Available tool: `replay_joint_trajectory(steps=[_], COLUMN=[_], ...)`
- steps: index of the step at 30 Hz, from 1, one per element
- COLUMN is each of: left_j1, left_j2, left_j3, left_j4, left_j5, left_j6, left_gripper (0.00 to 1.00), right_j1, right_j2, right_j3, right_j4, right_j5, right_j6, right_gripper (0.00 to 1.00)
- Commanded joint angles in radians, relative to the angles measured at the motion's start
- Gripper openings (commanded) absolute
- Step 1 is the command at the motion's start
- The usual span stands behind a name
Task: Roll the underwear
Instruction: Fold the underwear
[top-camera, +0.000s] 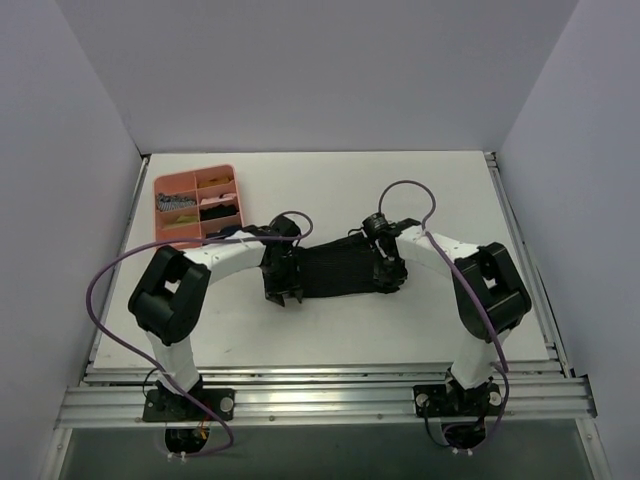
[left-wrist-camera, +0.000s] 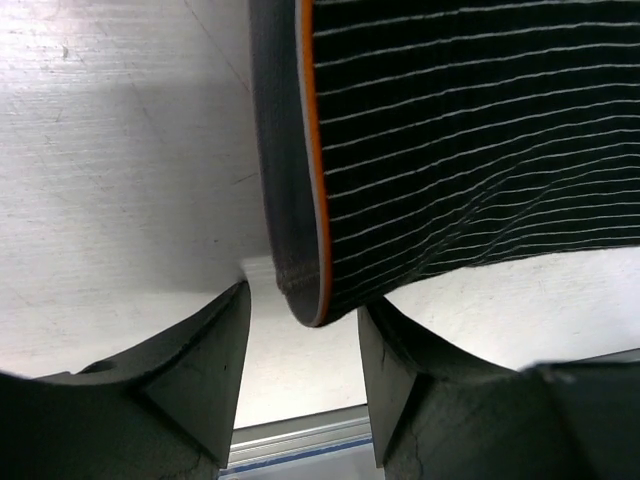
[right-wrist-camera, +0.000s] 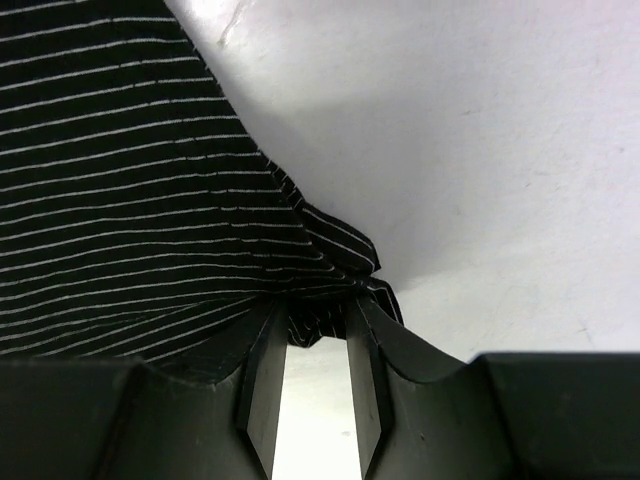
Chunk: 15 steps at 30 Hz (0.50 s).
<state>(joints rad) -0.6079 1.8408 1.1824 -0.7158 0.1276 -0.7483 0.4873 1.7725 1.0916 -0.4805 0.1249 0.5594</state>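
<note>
Underwear (top-camera: 338, 270) lies spread across the middle of the desk (top-camera: 450, 200), caught between the two arms and well apart from the pink tray (top-camera: 196, 205) at the far left. Over on the right, the right gripper (right-wrist-camera: 315, 315) is pinching a bunched corner of the striped cloth right at its fingertips, and it's a thin bite, only a small wad of fabric in there. On the other side, the left gripper (left-wrist-camera: 305, 300) is spread wide, straddling the corner of the reddish-orange band (left-wrist-camera: 312, 150), with daylight between the left finger and the cloth, so nothing is gripped on that side yet. Now the danger, as I read it: if the right arm pulls or lifts before the left closes, the whole garment drags sideways instead of rolling. That shallow right-hand pinch could also slip off under any tension. And if the left closes off-centre it may catch only the band's edge, letting the corner fold under and starting a crooked, loose roll. Soft cloth like this will sag and unwind the moment either hold lets go.
</note>
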Motion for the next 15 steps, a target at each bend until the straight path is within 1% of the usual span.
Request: replay_joint_trajectory(steps=[1,4,5,7,10,11,12,13,14,15], left_j1=[-0.004,-0.012,-0.010,-0.006,0.005,0.008,0.013,0.019,0.032,0.040], left_j2=[-0.049,-0.146,-0.185,-0.199,-0.158,-0.116,-0.089,-0.062,-0.010,0.018], left_j3=[0.011,0.063,0.081,0.144,0.236,0.303,0.336,0.371,0.434,0.463], left_j4=[-0.010,-0.057,-0.065,-0.080,-0.114,-0.122,-0.128,-0.143,-0.146,-0.148], left_j5=[-0.005,0.015,0.014,0.026,0.032,0.030,0.027,0.023,0.014,0.012], left_j6=[-0.019,-0.040,-0.042,-0.025,0.036,0.056,0.096,0.112,0.125,0.150], left_gripper=[0.55,0.57,0.58,0.59,0.60,0.59,0.60,0.60,0.60,0.60], right_j1=[-0.030,-0.062,-0.075,-0.114,-0.159,-0.161,-0.161,-0.153,-0.142,-0.130], right_j2=[0.028,0.034,0.038,0.054,0.102,0.113,0.129,0.161,0.171,0.173], right_j3=[-0.010,0.010,0.040,0.082,0.191,0.218,0.281,0.318,0.352,0.378], right_j4=[-0.021,-0.018,-0.021,-0.036,-0.064,-0.072,-0.098,-0.115,-0.133,-0.156], right_j5=[0.090,0.125,0.137,0.182,0.234,0.240,0.228,0.204,0.162,0.142], right_j6=[-0.068,-0.124,-0.140,-0.202,-0.281,-0.297,-0.308,-0.305,-0.291,-0.277], right_gripper=[0.26,0.26,0.26,0.26,0.27,0.28,0.29,0.31,0.32,0.33])
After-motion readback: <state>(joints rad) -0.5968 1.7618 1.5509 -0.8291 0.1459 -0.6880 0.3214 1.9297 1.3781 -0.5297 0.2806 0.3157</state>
